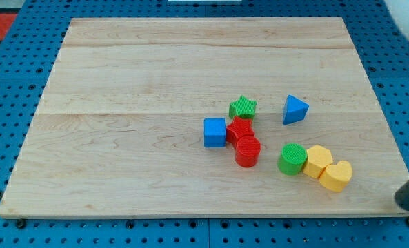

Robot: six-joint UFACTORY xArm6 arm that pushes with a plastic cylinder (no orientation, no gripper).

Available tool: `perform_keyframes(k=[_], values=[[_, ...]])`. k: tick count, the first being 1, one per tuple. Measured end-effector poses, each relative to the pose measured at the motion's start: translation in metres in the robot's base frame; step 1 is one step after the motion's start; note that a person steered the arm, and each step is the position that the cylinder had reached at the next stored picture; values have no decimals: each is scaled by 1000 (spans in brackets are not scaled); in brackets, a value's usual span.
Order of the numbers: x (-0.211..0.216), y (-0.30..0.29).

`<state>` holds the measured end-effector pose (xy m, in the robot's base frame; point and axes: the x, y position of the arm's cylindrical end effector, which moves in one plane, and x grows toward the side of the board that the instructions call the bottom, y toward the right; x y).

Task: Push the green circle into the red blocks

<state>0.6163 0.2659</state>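
The green circle (292, 158) stands on the wooden board (135, 103) right of centre, touching a yellow hexagon (318, 161) on its right. The red blocks lie to its left: a red star (240, 129) and a red cylinder (247, 151), touching each other. A gap separates the green circle from the red cylinder. My tip (402, 202) shows as a dark rod end at the view's bottom right, just inside the board's right edge, well right of the yellow blocks and touching no block.
A yellow heart (336, 175) touches the hexagon's lower right. A blue cube (214, 132) sits against the red star's left. A green star (243, 107) sits just above the red star. A blue triangle (294, 109) lies above the green circle.
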Motion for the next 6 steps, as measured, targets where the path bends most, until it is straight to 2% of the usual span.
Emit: perform_keyframes(k=[1, 2, 4, 6], values=[[-12, -62], [0, -86], [-53, -98], [-95, -147]])
